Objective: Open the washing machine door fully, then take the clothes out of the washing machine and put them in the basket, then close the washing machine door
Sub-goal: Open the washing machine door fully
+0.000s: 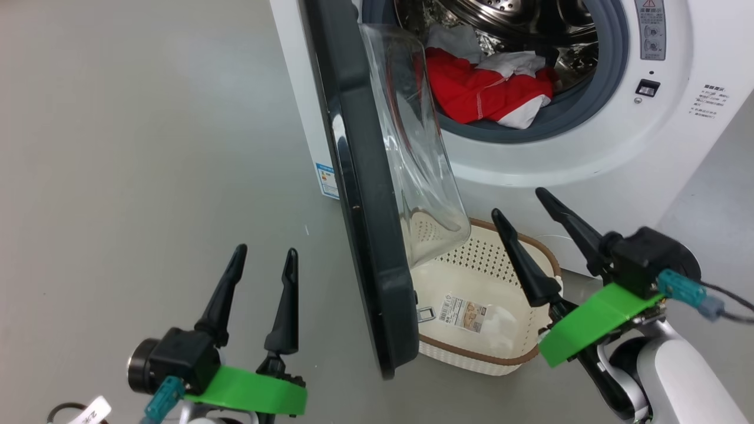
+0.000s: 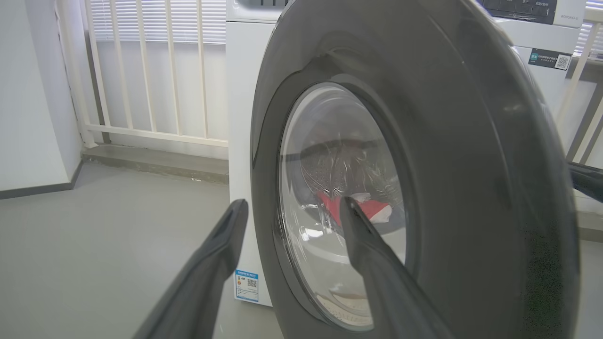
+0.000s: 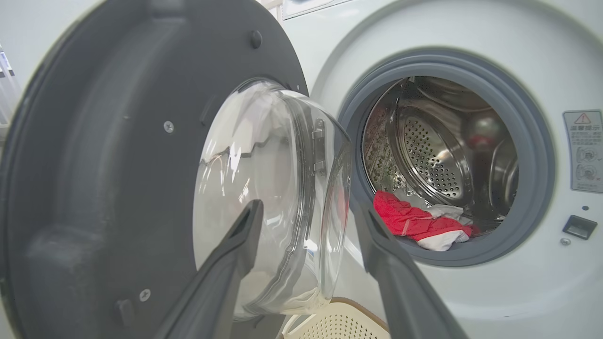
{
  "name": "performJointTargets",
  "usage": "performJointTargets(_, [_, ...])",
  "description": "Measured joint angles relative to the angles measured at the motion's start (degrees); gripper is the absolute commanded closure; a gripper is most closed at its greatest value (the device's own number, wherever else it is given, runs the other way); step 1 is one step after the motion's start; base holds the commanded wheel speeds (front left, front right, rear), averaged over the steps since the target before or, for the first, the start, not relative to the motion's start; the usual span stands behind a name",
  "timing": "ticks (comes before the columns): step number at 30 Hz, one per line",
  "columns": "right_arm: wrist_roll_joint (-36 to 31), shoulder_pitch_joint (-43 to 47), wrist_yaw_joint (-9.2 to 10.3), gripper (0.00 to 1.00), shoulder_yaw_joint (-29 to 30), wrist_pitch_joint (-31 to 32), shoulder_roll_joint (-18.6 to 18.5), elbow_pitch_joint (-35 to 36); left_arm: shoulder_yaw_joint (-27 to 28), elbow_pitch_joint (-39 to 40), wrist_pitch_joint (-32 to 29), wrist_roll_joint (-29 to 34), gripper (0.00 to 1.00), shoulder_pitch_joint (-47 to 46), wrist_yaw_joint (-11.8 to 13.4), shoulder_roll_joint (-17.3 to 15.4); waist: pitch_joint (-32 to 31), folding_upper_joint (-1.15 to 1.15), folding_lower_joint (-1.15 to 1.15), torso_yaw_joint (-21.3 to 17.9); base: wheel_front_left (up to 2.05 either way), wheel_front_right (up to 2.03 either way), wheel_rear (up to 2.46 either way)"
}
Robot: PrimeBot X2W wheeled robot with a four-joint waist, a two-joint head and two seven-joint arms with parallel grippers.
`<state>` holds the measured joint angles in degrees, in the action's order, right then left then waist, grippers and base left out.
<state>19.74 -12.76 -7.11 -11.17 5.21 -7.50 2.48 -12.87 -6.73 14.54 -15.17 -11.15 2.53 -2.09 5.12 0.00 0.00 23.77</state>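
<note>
Nearest, at the lower left of the head view, the left hand (image 1: 265,250) hangs over the grey floor (image 1: 147,147). Its two long dark fingers are spread and hold nothing. It faces the outer side of the large round washing machine door (image 1: 365,235), whose wide glossy black rim stands clear of it. At the lower right, the right hand (image 1: 519,202) is also open, its fingers parted and touching nothing, on the inner side of the door.

The door is swung out and stands edge-on to the head camera, its bulging clear glass bowl (image 1: 418,176) pointing towards the machine. Just behind it on the floor sits the small cream rectangular plastic basket (image 1: 471,360) with perforated sides and a brown woven-look rim, the label on its bottom showing.

Beyond that is the big white boxy washing machine (image 1: 589,165). Bright red clothes with white parts (image 1: 477,88) lie in its perforated steel drum (image 1: 518,15), against the grey rubber ring (image 1: 612,70).
</note>
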Motion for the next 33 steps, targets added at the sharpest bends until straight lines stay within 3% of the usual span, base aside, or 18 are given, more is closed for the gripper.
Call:
performJointTargets(7, [-8.3, 4.2, -0.01, 0.00, 3.8, -8.8, 2.8, -0.8, 0.4, 1.2, 0.0, 0.5, 0.00, 1.6, 0.0, -0.1, -0.3, 0.00, 0.00, -0.3, 0.00, 0.00, 0.00])
performJointTargets(14, [-12.6, 8.5, -0.01, 0.00, 6.2, -13.0, 4.3, -0.9, 1.0, 2.3, 0.0, 1.0, 0.00, 2.1, 0.5, -0.2, -0.5, 0.00, 0.00, -0.8, 0.00, 0.00, 0.00])
performJointTargets(28, [-10.7, 11.6, -0.01, 0.00, 7.1, -14.8, 4.5, -1.2, 1.2, 2.1, 0.0, 1.0, 0.00, 3.3, 0.5, -0.2, -1.1, 0.00, 0.00, -1.0, 0.00, 0.00, 0.00])
performJointTargets(29, [-10.7, 11.6, -0.01, 0.00, 7.1, -14.8, 4.5, -1.2, 1.2, 2.0, 0.0, 1.0, 0.15, 3.3, 0.5, -0.2, -1.2, 0.00, 0.00, -1.0, 0.00, 0.00, 0.00])
performJointTargets(31, [-10.4, 11.6, -0.01, 0.00, 7.2, -14.8, 4.5, -1.2, 1.3, 1.9, 0.0, 1.1, 0.98, 3.3, 0.5, -0.2, -1.4, 0.00, 0.00, -1.0, 0.00, 0.00, 0.00])
performJointTargets(33, [-10.1, 11.6, -0.01, 0.00, 7.3, -14.8, 4.5, -1.2, 1.3, 1.9, 0.0, 1.1, 1.00, 3.3, 0.5, -0.2, -1.6, 0.00, 0.00, -1.0, 0.00, 0.00, 0.00])
